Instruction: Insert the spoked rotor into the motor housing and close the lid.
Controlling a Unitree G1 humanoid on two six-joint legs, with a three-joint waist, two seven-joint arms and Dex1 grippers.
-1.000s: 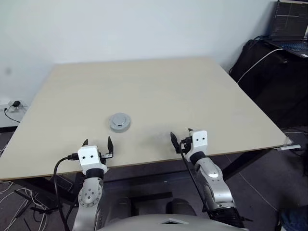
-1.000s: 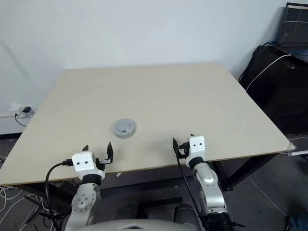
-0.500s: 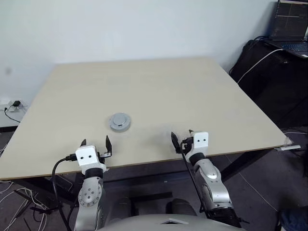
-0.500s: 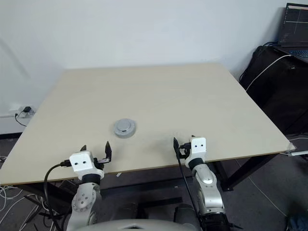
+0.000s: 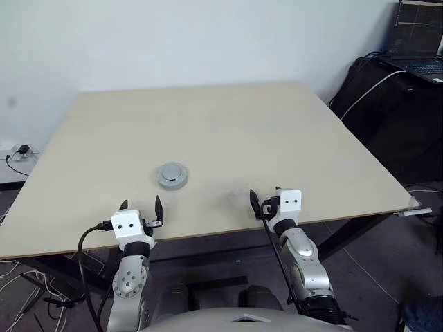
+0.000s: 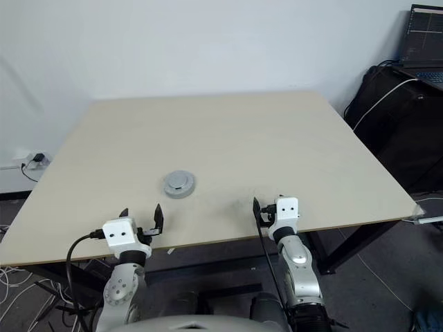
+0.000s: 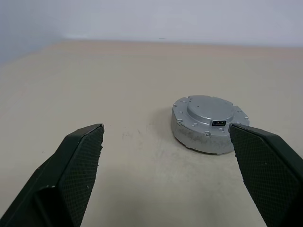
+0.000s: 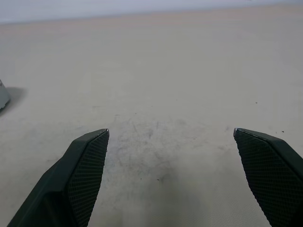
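Motor housing [image 7: 208,124], a round flat grey metal cup, sits on the pale beige desk [image 5: 228,131] with the round grey metal lid [image 7: 209,109] seated on top, smooth face and raised centre upward. With it closed I cannot see into the cup, so windings or the spoked rotor are hidden from me; I cannot tell whether the rotor is inside. A small dark rectangular socket shows on the lid's near edge, and small screw heads ring its rim. From my head camera the assembly lies toward the near half of the desk, left of centre, ahead of my left pincer [image 5: 140,206] and apart from it. That pincer hovers at the near desk edge, black fingers [image 7: 78,163] spread wide, empty. My right pincer [image 6: 266,204] sits at the near edge too, well apart from the housing, fingers [image 8: 87,161] wide and empty over faint dark scuffs on the desk. Its wrist camera catches just a sliver of the housing at the frame edge
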